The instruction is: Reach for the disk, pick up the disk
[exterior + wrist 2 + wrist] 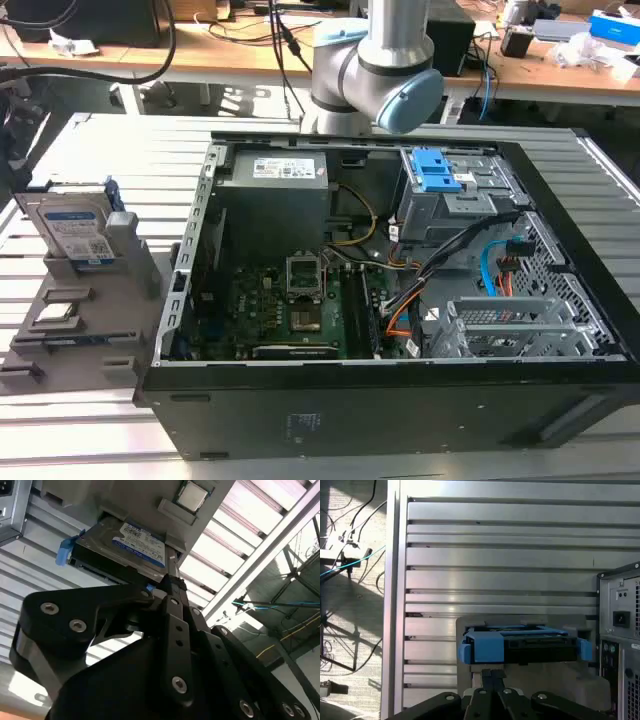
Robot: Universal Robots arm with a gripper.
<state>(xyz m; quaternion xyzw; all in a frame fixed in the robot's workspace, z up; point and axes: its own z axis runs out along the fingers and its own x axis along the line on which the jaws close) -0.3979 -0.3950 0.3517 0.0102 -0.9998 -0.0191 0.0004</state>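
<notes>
The disk is a silver hard drive with a white-and-blue label and blue side rails. It stands on edge in a grey holder at the exterior view's left, beside the computer case. In the second wrist view the disk's label face shows, with my gripper pointing at its near edge. In the first wrist view the blue-railed edge of the disk lies just beyond my gripper. The black fingers sit together with nothing between them, a short gap from the disk.
An open computer case stands beside the holder, its rear panel near the disk. A bare blue bracket sits in the case's drive bay. A square silver chip rests in the holder. The table is slatted aluminium.
</notes>
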